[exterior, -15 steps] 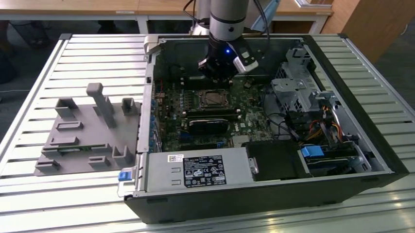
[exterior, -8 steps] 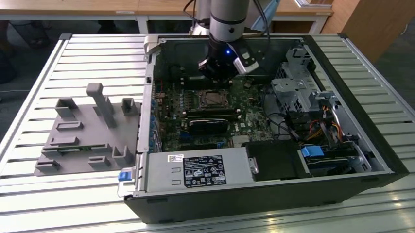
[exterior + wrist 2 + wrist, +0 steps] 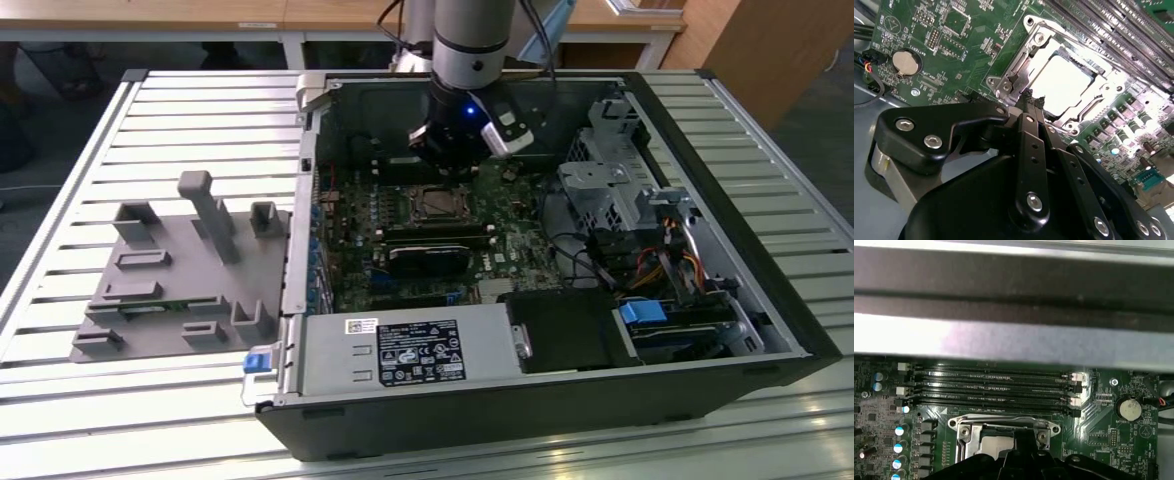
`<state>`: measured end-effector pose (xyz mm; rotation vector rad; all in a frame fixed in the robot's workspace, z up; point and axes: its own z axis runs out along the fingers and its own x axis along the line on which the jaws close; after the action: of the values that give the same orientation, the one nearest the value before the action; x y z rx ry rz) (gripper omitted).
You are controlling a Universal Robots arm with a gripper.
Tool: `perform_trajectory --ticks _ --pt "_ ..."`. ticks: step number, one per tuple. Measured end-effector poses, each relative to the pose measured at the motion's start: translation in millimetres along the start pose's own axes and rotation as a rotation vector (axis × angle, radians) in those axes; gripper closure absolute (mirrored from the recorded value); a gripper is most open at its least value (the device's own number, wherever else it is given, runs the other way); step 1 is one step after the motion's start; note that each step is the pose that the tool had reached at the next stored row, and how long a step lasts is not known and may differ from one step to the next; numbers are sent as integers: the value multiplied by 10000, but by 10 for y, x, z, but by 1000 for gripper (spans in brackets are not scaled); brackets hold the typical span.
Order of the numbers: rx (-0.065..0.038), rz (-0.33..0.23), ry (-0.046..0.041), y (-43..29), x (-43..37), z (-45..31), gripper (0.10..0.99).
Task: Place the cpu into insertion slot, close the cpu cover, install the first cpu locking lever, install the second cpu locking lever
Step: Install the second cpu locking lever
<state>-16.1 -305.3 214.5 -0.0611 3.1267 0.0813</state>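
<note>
Going from the exterior view's left to its right: a grey moulded fixture (image 3: 180, 275) with upright posts lies on the slatted metal table (image 3: 80, 150), just beside the open computer case (image 3: 561, 400). The case lies on its side, and a black label (image 3: 416, 352) sits on the metal box along its near edge. Inside, the green circuit board (image 3: 350, 215) carries the insertion slot (image 3: 437, 203) roughly mid-board, with long black memory slots (image 3: 430, 233) just nearer the camera.

The arm (image 3: 470, 45) comes straight down from the top of the exterior view into the case, its wrist vertical and a blue light glowing on its side. The gripper (image 3: 447, 160) hangs at the far edge of the socket, very low over the board.

In the second wrist view the gripper's (image 3: 1029, 102) black fingers (image 3: 1026, 130) are drawn together to a narrow tip, with nothing seen between them; the tip stands at the rim of the cpu cover (image 3: 1019, 67). The cover lies flat over the socket, and the cpu (image 3: 1061, 80) shows pale and bright through its square window, seated in the slot. A round coin battery (image 3: 906, 62) sits on the board well apart from the socket.

In the first wrist view the cover (image 3: 1004, 422) lies just beside the memory slots (image 3: 994, 387), with the case wall (image 3: 1014, 335) behind them.
</note>
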Motion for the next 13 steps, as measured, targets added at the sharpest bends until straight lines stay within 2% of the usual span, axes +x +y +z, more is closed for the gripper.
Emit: perform_trajectory --ticks 7,13 --pt "3 1 1 -46 2 -15 980" --pt "0 0 0 -40 0 -149 980"
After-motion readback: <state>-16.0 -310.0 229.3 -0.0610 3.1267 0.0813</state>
